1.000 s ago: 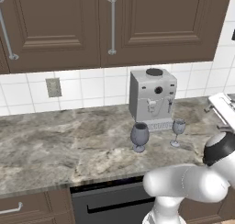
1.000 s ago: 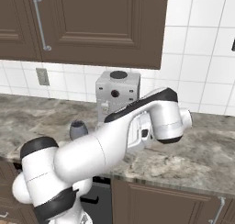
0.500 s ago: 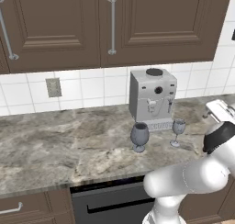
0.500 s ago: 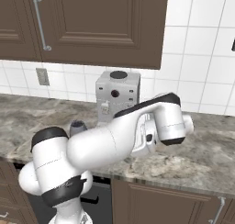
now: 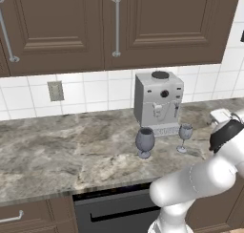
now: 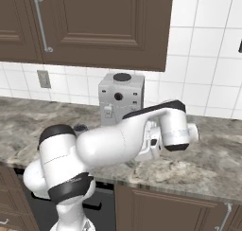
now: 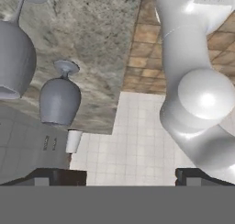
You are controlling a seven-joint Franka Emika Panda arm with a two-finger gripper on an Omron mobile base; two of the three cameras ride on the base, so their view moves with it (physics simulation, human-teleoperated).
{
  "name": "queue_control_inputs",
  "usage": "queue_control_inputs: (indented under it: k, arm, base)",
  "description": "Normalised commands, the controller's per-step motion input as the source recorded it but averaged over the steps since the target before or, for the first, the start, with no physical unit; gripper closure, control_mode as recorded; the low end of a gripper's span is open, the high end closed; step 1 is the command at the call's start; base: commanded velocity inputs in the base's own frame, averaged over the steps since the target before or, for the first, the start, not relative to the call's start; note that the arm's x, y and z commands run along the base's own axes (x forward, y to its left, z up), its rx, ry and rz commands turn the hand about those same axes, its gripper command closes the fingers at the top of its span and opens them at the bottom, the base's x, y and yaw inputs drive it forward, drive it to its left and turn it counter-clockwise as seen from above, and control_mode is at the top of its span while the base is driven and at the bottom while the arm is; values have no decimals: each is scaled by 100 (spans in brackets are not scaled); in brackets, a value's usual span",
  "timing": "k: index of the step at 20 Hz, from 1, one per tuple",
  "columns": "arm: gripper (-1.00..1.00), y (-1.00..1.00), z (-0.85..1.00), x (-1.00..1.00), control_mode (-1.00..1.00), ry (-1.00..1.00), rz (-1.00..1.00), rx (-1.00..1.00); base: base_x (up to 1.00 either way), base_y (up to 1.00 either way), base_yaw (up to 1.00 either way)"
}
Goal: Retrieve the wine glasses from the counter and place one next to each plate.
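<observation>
Two wine glasses [image 5: 145, 142] [image 5: 184, 136] stood on the counter [image 5: 62, 151], both off to one side of the gripper [image 7: 118, 176]; fingers [image 7: 59, 176] spread wide, holding nothing.

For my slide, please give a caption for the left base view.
Two wine glasses stand before a coffee machine on the marble counter.

Light was even and diffuse, without a clear source. Soft highlights sat on the white arm [image 7: 202, 94], brightest near three o'clock in the hand view. Faint shadows lay under the wine glasses [image 5: 145, 142] on the counter [image 5: 57, 151]. Rendering was slightly soft and low-resolution, with no edge distortion.
</observation>
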Motion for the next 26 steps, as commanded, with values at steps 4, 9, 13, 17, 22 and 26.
queue_control_inputs:
  k: [4, 9, 13, 17, 22, 26]
  arm:
    - [-100, 0, -16, 0, -100, 2, -13, 0]
    - [-100, 0, -20, 0, -100, -4, -17, 0]
    - [-100, 0, -27, 1, -100, 0, -20, 0]
    - [-100, 0, -31, 10, -100, 0, -18, 0]
    - [-100, 0, -30, 6, -100, 0, -16, 0]
    - [-100, 6, -27, 14, -100, 0, -10, 0]
  base:
    - [0, 0, 0]
    - [0, 0, 0]
    - [0, 0, 0]
    - [0, 0, 0]
    - [0, 0, 0]
    - [0, 0, 0]
